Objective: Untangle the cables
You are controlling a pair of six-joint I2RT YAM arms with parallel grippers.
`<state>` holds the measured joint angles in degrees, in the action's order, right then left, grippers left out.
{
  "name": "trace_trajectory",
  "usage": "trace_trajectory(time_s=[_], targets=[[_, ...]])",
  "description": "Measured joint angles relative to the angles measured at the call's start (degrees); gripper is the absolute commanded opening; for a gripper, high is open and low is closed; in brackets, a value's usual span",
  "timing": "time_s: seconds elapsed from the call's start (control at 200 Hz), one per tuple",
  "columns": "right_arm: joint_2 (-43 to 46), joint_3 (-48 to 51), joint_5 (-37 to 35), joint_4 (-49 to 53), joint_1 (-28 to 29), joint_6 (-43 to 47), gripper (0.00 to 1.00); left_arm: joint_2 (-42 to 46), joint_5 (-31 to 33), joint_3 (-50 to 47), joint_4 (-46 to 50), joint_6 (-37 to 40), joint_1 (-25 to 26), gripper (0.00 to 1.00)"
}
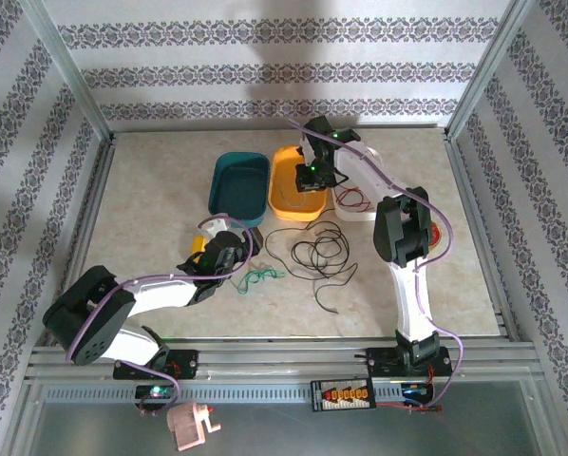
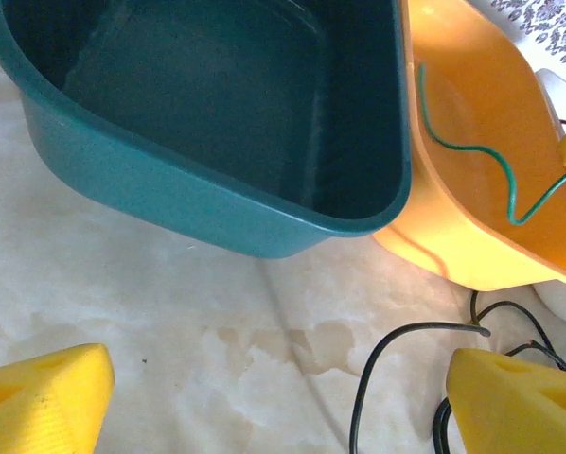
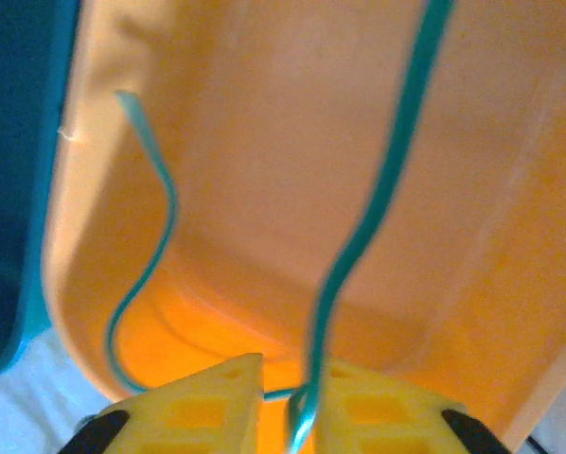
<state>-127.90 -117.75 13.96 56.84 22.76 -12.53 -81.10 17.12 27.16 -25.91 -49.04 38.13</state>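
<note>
Marble tabletop [image 1: 160, 180]. We judged release: right gripper [image 3: 292, 402] barely parted round green cable [image 3: 382, 180] over orange bin [image 3: 255, 151]. Left gripper [image 2: 278, 378] spread; black cable [image 2: 397, 333] next.

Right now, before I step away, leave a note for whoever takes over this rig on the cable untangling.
Left gripper: open, holding nothing, over the table in front of the teal bin.
Right gripper: jaws a little apart over the orange bin, with the green cable running between them.
Cables: the green cable lies in the orange bin; the red cable is in the white tray; the black cable loops on the table; a green strand lies beside the left gripper.
Done: red and green are each in a container.
Left: the black cable and the green strand, probably next.
</note>
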Motion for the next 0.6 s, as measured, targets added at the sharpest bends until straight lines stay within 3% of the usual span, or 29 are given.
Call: trace_trajectory(time_s=[0.09, 0.27, 0.465, 0.6], targets=[[0.13, -1.53, -0.02, 1.09, 0.33, 0.83, 0.43, -0.57, -0.42, 0.17, 0.0, 0.13, 0.0, 0.91], [2.95, -1.01, -0.96, 1.2, 0.31, 0.31, 0.44, -0.83, -1.07, 0.85, 0.07, 0.79, 0.0, 0.91], [15.54, 5.66, -3.43, -1.81, -0.52, -0.61, 0.44, -0.81, -3.06, 2.75, 1.53, 3.26, 0.0, 0.91], [26.32, 16.44, -4.02, -5.73, -0.76, -1.27, 0.44, -0.02, -6.95, 4.2, 5.73, 7.21, 0.0, 0.9]])
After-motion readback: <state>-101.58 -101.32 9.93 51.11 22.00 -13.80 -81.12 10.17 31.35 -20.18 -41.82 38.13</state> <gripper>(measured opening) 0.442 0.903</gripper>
